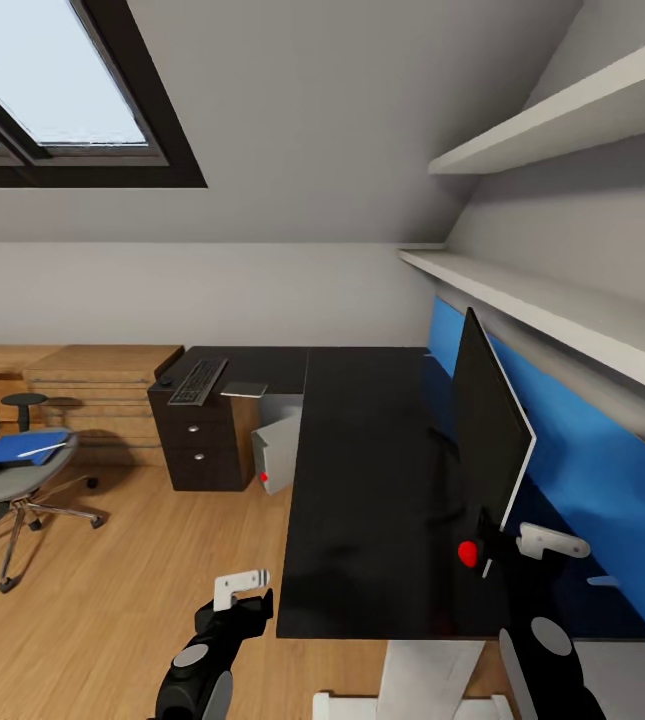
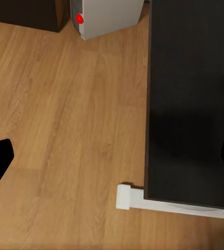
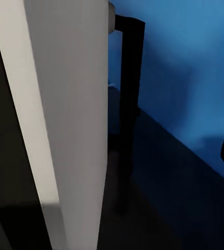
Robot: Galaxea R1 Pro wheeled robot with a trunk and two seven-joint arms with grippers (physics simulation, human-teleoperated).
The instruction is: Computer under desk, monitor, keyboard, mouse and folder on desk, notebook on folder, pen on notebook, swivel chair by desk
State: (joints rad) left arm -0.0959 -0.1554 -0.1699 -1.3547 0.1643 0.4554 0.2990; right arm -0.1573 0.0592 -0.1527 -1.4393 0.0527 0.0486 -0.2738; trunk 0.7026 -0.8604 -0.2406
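1. The black L-shaped desk (image 1: 372,480) stood against a blue back panel (image 1: 572,470), with the thin black flat-screen monitor (image 1: 489,430) upright on it, seen edge-on near the panel.
2. The right gripper (image 1: 522,545) hovered just beside the monitor's lower edge; its white finger (image 1: 552,542) showed, but whether the jaws gripped anything could not be told.
3. The left gripper (image 1: 240,592) hung over the wooden floor (image 1: 112,600) off the desk's near corner, its fingers apart and holding nothing.
4. The dark flat keyboard (image 1: 198,381) lay on the desk's far wing, above a dark drawer unit (image 1: 200,445).
5. The grey box-shaped computer (image 1: 277,452) stood on the floor under the desk, beside the drawers.
6. The blue flat folder (image 1: 17,447) rested on the seat of the grey swivel chair (image 1: 7,480), well apart from the desk
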